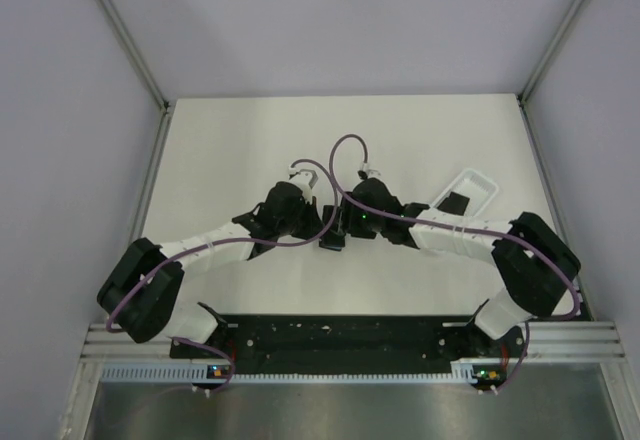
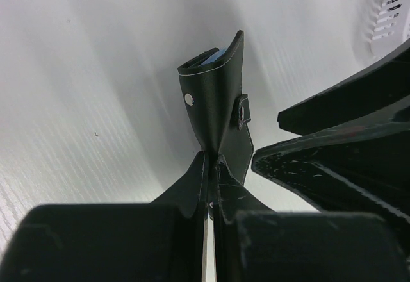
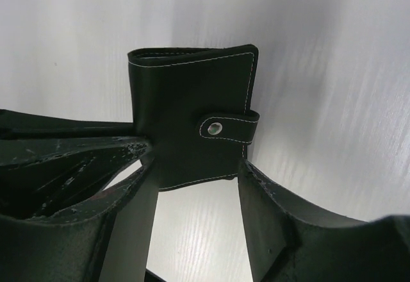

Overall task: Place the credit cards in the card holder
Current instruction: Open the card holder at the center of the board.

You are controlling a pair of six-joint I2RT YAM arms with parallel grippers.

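Note:
The card holder point(image 2: 214, 99), a black wallet with white stitching, is held upright above the table's middle point(image 1: 330, 234). Its snap strap point(image 3: 221, 128) is fastened. Blue-grey lining shows at its slightly gaping top edge. My left gripper point(image 2: 211, 157) is shut on its lower edge. My right gripper point(image 3: 195, 160) is open, its fingers point(image 3: 282, 218) on either side of the wallet's lower part. One dark credit card point(image 1: 457, 202) lies in the white tray. Other cards are not in view.
The long white ribbed tray point(image 1: 470, 188) lies at an angle right of the grippers, and its corner shows in the left wrist view point(image 2: 391, 6). Both arms meet over the table's middle. Metal frame rails point(image 1: 150, 160) run along the table's sides.

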